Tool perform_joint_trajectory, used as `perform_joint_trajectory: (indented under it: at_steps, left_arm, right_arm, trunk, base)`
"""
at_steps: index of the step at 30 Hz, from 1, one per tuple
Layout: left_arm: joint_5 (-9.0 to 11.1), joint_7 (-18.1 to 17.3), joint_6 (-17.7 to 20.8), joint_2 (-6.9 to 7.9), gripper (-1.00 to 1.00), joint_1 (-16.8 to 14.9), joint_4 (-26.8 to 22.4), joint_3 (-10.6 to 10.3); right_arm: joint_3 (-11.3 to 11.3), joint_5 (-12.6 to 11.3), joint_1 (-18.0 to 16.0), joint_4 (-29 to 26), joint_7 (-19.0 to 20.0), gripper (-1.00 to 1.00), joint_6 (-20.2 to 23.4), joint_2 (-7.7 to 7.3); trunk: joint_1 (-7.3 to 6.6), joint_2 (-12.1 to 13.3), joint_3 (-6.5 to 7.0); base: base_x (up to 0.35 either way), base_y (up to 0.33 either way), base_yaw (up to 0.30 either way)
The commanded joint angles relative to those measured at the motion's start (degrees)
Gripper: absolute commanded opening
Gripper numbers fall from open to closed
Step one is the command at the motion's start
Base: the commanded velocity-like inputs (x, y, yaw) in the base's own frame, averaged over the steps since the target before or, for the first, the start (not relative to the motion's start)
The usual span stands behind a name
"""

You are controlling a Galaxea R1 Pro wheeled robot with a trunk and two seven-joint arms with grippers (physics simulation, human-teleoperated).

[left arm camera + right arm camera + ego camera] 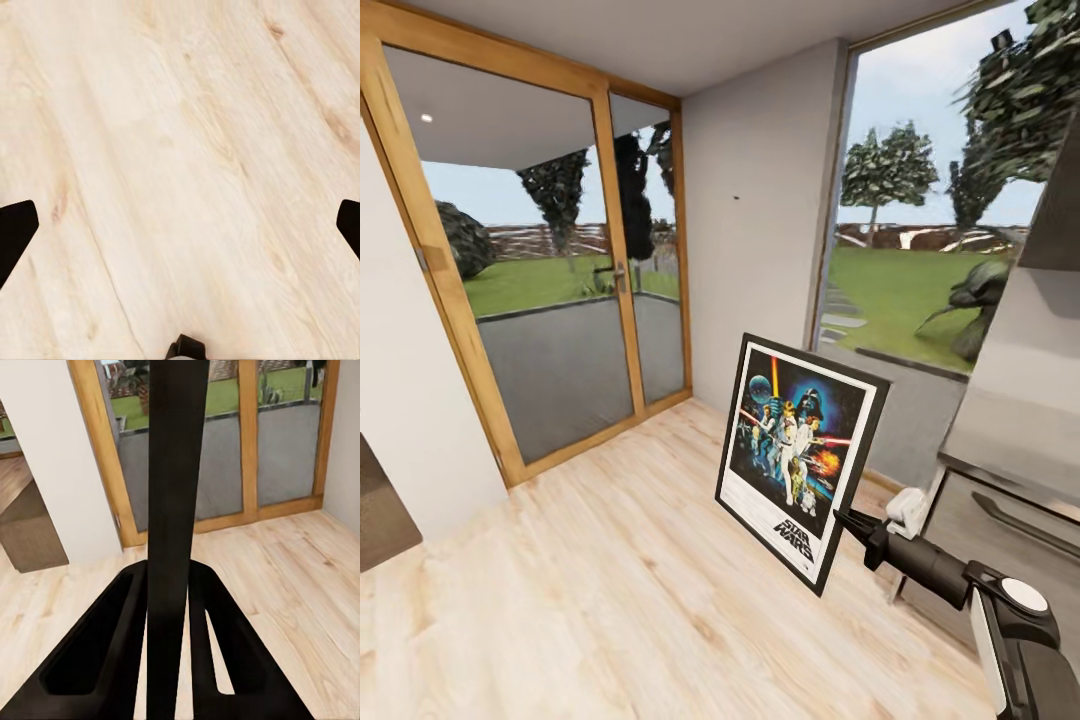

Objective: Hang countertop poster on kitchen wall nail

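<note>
1. Pale wood plank floor (610,590) runs across the room to wood-framed glass doors (560,300) with lawn and trees behind; pale grey wall (760,230) sits between the doors and a tall window (920,220).
2. Tiny dark nail speck (737,198) high on that grey wall, well apart from the poster.
3. Grey countertop edge with grey drawer fronts (1010,500) at the robot's right; dark bench corner (385,510) at its far left.
4. Flat rectangular Star Wars poster (800,460), thin black frame, white border, colourful figures on dark blue, black "STAR WARS" lettering at bottom; held in the air above the floor, tilted, face toward the head camera.
5. Right gripper (850,520) pinches the poster's lower right edge; black arm reaches in from lower right.
6. Right wrist view: poster (174,510) seen edge-on as a dark vertical strip, black fingers (112,645) pressed on either side; doors and floor beyond.
7. Left wrist view: left gripper (180,225) with black fingertips (15,232) spread wide at the frame edges, nothing between, grain of floor (180,135) below.
</note>
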Motion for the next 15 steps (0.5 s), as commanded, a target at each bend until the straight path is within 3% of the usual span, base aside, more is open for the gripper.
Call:
perform_joint_trajectory:
  at_steps: [1, 15]
  left_arm:
    - [0.6, -0.4, 0.0, 0.07, 1.0, 0.0, 0.0, 0.1]
    - [0.6, -0.4, 0.0, 0.56, 1.0, 0.0, 0.0, 0.1]
  right_arm:
    - [-0.1, 0.1, -0.1, -0.1, 0.5, -1.0, 0.7, 0.03]
    - [-0.1, 0.2, -0.1, -0.1, 0.5, -1.0, 0.7, 0.03]
  trunk:
    - [0.06, -0.1, -0.12]
    - [0.06, -0.1, -0.12]
  base:
    - [0.193, 0.316, 0.0]
    - [0.193, 0.316, 0.0]
